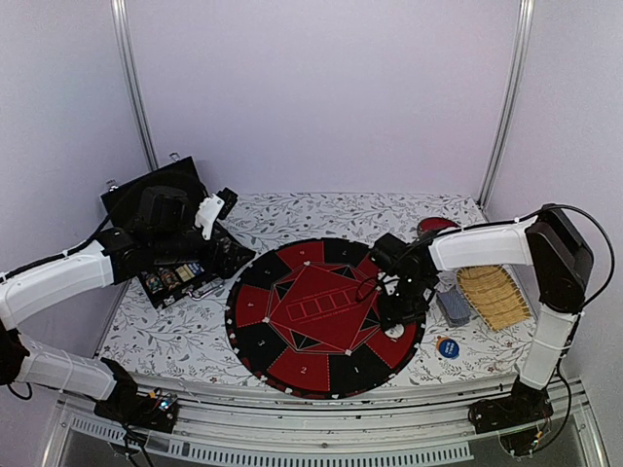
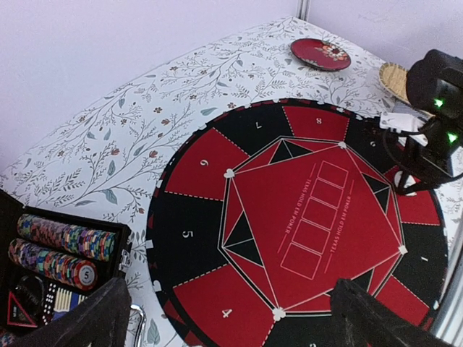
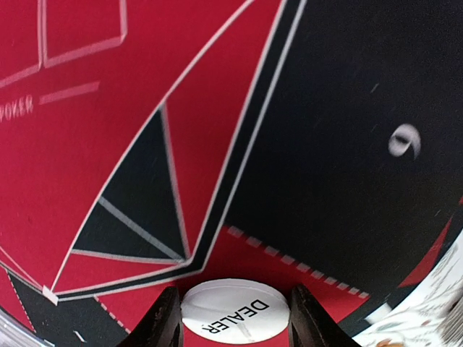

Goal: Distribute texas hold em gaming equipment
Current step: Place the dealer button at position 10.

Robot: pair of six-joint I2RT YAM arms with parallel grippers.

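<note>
One piece underway, we judge: right claw [image 3: 235,322] pinches white dealer button [image 3: 233,309] at right edge of poker mat [image 1: 292,292]. Left claw [image 2: 231,318] spread, empty. Chips [image 2: 61,249] in case [image 1: 146,199], cards [image 1: 453,305] and blue button [image 1: 448,347] on bench [image 1: 175,331] await us.

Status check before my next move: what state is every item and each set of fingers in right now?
Right gripper: fingers shut on the dealer button.
Dealer button: held, lettering up, low over the poker mat.
Left gripper: fingers open, empty.
Chip case: open, chips racked inside.
Card deck: stacked, backs up, on the table.
Blue button: flat on the table, off the mat.
</note>
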